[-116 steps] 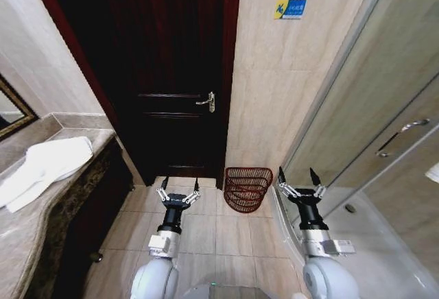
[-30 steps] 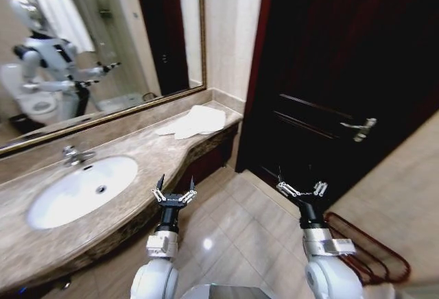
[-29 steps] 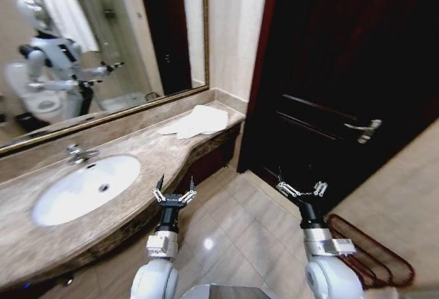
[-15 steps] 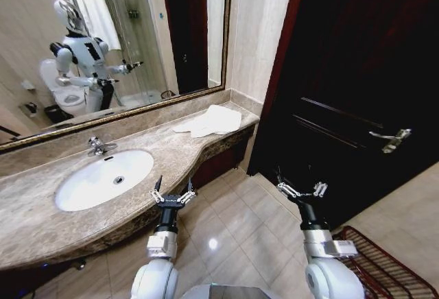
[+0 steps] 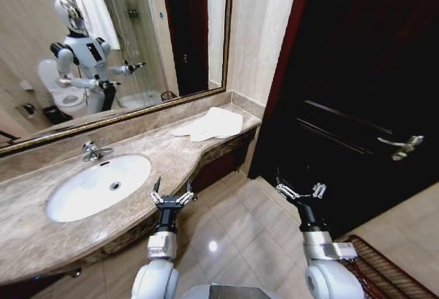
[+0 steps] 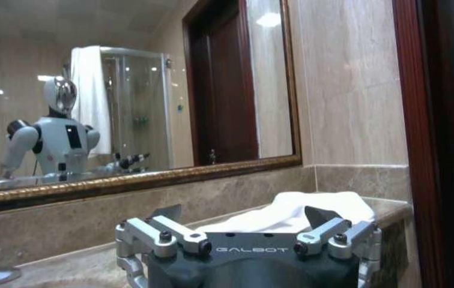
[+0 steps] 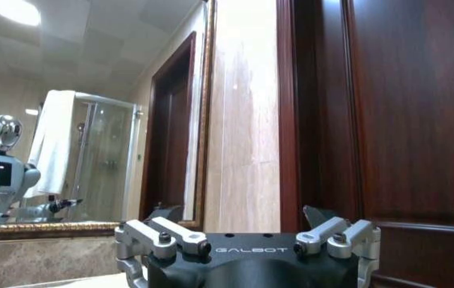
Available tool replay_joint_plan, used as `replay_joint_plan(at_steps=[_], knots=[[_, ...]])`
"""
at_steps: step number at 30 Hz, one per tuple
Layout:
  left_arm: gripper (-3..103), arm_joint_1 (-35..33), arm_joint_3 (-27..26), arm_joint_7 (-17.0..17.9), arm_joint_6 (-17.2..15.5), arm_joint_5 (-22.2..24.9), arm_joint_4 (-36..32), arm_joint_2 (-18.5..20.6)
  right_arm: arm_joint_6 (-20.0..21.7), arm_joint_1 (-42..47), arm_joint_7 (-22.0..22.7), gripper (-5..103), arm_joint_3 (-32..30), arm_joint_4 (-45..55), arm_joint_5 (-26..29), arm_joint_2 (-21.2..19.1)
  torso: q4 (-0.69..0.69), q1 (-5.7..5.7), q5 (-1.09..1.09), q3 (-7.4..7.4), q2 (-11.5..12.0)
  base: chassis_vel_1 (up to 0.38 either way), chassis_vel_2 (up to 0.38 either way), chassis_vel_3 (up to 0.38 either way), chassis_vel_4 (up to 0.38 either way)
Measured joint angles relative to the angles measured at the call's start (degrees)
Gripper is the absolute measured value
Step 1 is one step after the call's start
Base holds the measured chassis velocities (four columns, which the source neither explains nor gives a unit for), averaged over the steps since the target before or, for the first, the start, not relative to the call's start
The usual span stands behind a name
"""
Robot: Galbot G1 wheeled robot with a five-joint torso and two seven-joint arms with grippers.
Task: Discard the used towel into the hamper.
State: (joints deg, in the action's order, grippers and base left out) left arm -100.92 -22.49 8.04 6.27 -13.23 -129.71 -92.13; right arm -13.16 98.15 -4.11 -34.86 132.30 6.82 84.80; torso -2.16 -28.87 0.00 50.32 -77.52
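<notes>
On the marble counter [image 5: 41,234], a crumpled white towel [image 5: 209,124]; left gripper [image 5: 171,193] and right gripper [image 5: 300,188] spread, empty.

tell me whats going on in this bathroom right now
Nothing is being handled at this moment. The white towel lies crumpled on the marble counter at its far end, past the sink. The left gripper is at the counter's front edge and the right gripper in front of the dark door, jaws open and empty. The hamper sits on the floor at the robot's right, below the dark door.
</notes>
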Motion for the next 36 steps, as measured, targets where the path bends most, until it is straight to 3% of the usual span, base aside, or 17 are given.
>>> replay_joint_plan(at_steps=[36], knots=[[100, 0.56, -0.9, -1.4, 2.27, 1.65, 0.54, 0.0, -1.65, 0.83, -3.16, 100, 0.33, -1.03, 1.09, 1.17, 0.01, 0.02, -0.03, -0.01, -0.01, -0.139, 0.137, 0.13, -0.142]])
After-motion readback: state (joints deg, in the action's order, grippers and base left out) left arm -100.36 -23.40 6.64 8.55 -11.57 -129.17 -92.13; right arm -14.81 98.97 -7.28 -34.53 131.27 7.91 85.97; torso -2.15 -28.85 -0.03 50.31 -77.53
